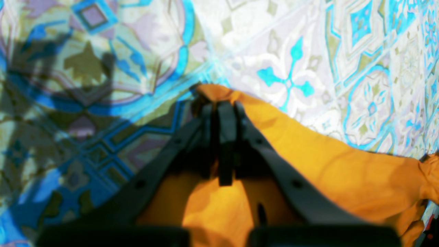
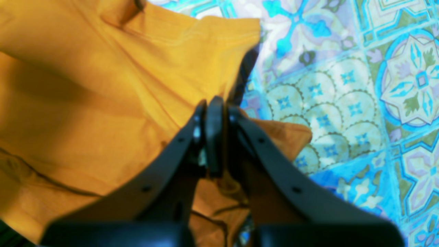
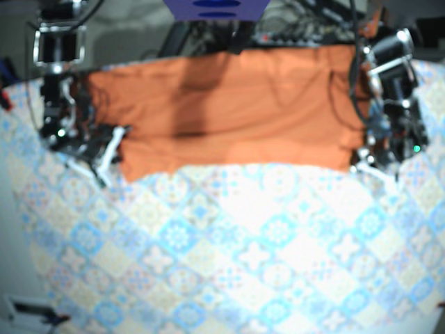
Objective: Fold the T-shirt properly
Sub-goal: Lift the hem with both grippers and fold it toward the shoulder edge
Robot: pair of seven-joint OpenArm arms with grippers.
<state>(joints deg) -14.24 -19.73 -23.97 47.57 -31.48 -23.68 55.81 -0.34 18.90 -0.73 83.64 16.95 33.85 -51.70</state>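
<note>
The orange T-shirt (image 3: 229, 111) lies spread wide across the far part of the table, its near edge running between the two arms. In the left wrist view my left gripper (image 1: 219, 104) is shut on a corner of the T-shirt (image 1: 343, 171), which trails off to the right over the cloth. In the base view this gripper (image 3: 360, 164) is at the shirt's right near corner. My right gripper (image 2: 214, 103) is shut on a fold of the T-shirt (image 2: 103, 96), with a hemmed edge just beyond its fingertips. In the base view it (image 3: 117, 142) is at the left near corner.
A tablecloth (image 3: 257, 257) with a blue, white and olive tile pattern covers the whole table in front of the shirt. Cables and dark equipment (image 3: 306, 24) crowd the far edge. Both arm bodies stand at the shirt's sides.
</note>
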